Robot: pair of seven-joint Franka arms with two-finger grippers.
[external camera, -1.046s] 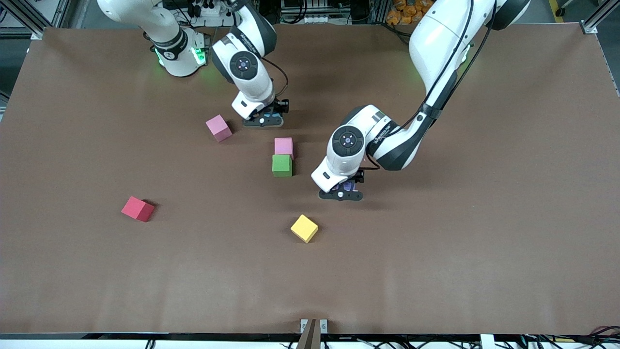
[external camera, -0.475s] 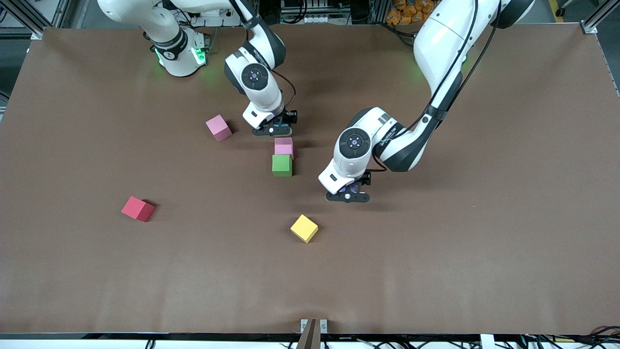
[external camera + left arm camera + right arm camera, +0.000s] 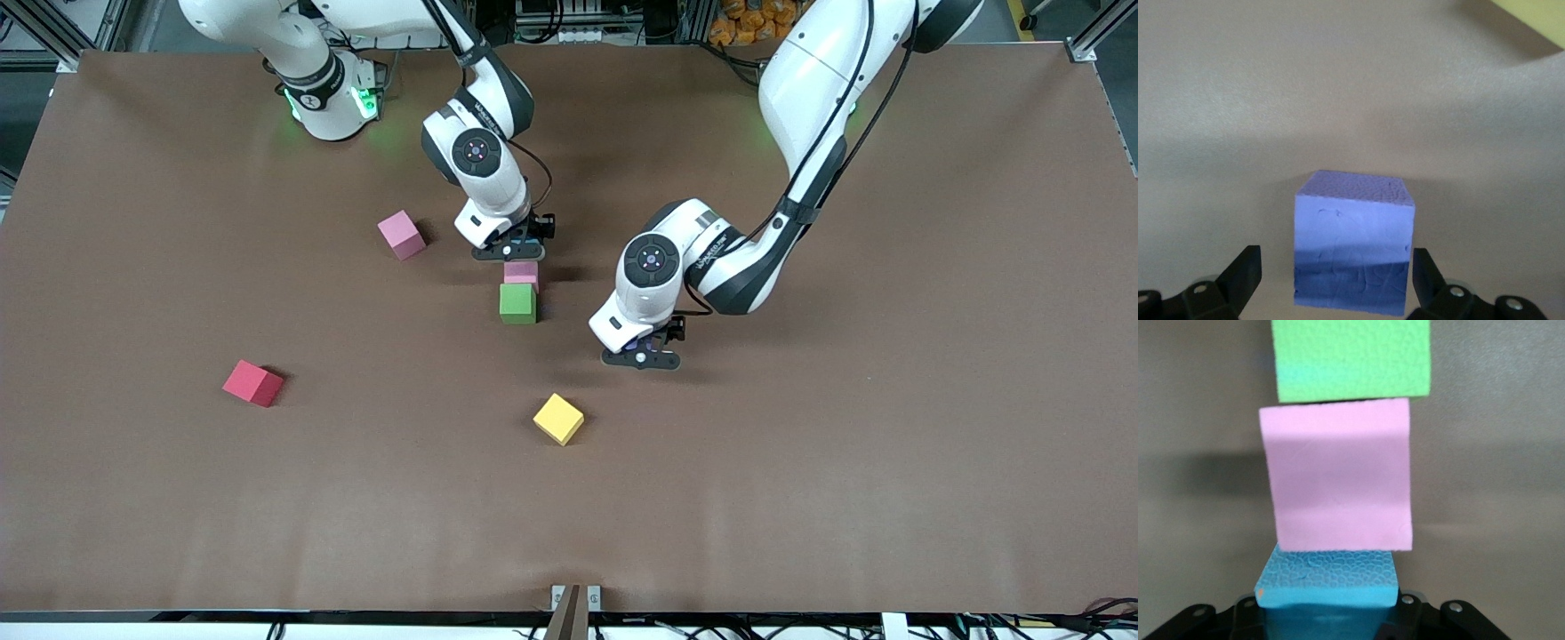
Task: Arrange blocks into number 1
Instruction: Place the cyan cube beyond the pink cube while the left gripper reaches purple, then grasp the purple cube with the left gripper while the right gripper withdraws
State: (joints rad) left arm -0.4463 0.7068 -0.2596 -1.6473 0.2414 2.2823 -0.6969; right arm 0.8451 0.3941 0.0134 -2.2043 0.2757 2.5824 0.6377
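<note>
Brown counter (image 3: pixel 800 462): carried every cube, scattered mid-surface.
Column so far: green block (image 3: pixel 517 303) sat touching a pink block (image 3: pixel 522 273), the pink one farther from the front camera.
Right claw (image 3: pixel 508 252): clenched on the light blue block (image 3: pixel 1327 581), right at the pink block's free end, so the line ran straight away from it.
Left claw (image 3: pixel 642 359): jaws wide, straddling the purple block (image 3: pixel 1353 250) on the counter, not gripping.
Strays: red block (image 3: pixel 252 383), second pink block (image 3: pixel 401 235), yellow cube (image 3: pixel 558 419) all well apart.

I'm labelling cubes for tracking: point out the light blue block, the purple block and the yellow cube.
light blue block (image 3: pixel 1327 580): right wrist view, top face.
purple block (image 3: pixel 1353 257): left wrist view, front face.
yellow cube (image 3: pixel 558 418): front view, top face.
</note>
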